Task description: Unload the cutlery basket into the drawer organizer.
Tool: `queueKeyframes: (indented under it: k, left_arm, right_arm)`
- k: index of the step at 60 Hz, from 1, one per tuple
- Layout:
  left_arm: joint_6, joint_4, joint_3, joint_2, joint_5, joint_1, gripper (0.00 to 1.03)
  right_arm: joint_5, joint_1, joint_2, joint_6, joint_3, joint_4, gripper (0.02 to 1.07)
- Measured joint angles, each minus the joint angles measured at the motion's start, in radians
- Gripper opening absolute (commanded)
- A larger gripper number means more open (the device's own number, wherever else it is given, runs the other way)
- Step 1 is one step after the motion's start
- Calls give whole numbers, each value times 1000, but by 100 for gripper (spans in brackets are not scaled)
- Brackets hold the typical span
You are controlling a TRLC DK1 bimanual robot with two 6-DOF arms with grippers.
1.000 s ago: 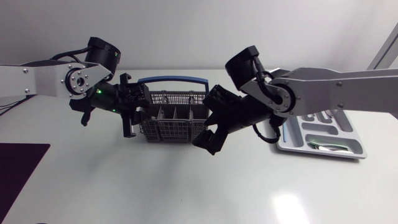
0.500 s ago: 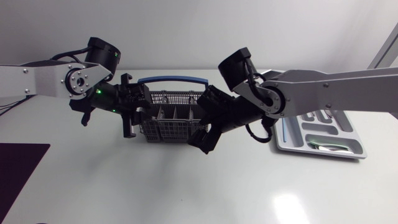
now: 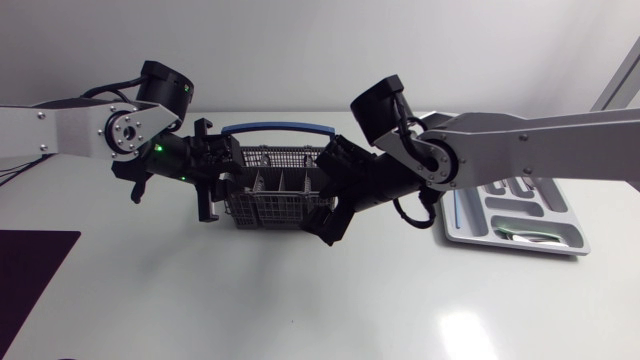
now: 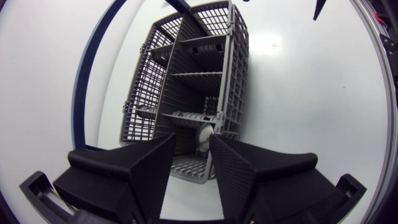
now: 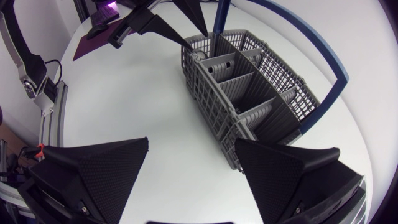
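The white table (image 3: 300,300) carries everything. The grey cutlery basket (image 3: 275,190) with its blue handle (image 3: 278,128) stands at the middle, and the drawer organizer (image 3: 570,215) lies well apart from it at my right side. A dark mat (image 3: 30,270) sits at the near left corner.

Of the two arms, only the right arm (image 3: 520,140) has moved in the last second. It has swung in from the organizer's side towards the basket's right end, and over the last half second it has all but settled. The left arm (image 3: 70,130) and the basket have not shifted.

The right gripper (image 5: 193,142) is spread wide and grasps nothing. In its wrist view the basket (image 5: 249,81) stands ahead of the fingers, near them but not between them. The left gripper (image 4: 191,146) hangs at the basket's left end, over the last compartment. I cannot tell whether it pinches the end wall or merely hovers there, since its own body hides the contact.

The move reads as the start of another pick — the right gripper has come back released and is lining up on the basket. The compartments it looks into seem bare. The one piece I can make out is a pale rounded piece (image 4: 204,134), perhaps a spoon bowl, up at the rim of the compartment under the left gripper. So little seems left to unload, and what remains lies at the far end from the right gripper.
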Motion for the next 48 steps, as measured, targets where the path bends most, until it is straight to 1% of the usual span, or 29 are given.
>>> queueKeyframes:
  k: [48]
  left_arm:
    - [0,-5,-24,-10,0,0,41]
  right_arm:
    - [0,2,0,0,-10,18,102]
